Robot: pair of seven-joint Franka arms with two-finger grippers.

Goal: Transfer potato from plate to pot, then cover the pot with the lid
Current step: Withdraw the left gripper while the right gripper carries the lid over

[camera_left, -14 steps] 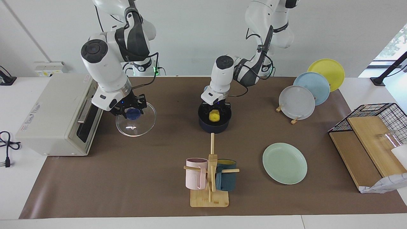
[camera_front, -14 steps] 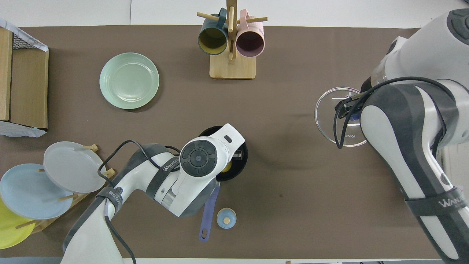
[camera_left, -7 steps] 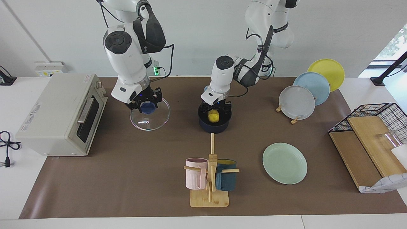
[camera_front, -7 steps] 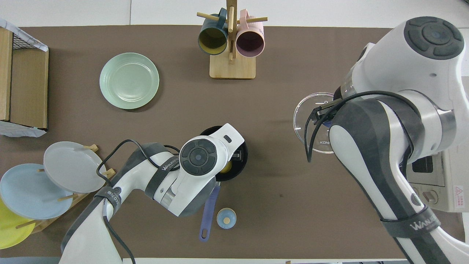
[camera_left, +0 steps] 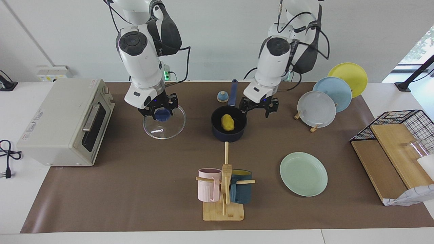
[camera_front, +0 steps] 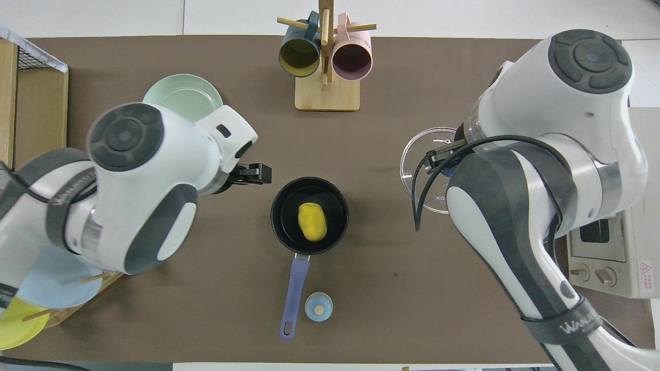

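In the pot [camera_left: 229, 128] at the desk's centre, you now see the glossy yellow potato [camera_left: 227, 122] lying free, since your left gripper [camera_left: 259, 107] has lifted away, jaws open and empty. At the pot's nine o'clock in the facing view, your right gripper [camera_left: 159, 110], jaws clamped on the blue knob, carries the clear glass lid [camera_left: 164, 125] closer, so covering comes next.

One camera sits high across the brown-covered worktop [camera_left: 135, 189], facing both white arms and the wall. The other hangs above the robots' end, looking steeply down and closer in. Both share the small dark navy saucepan [camera_left: 228, 128] [camera_front: 310, 215] and the wooden mug stand [camera_left: 223, 206] [camera_front: 327, 93].
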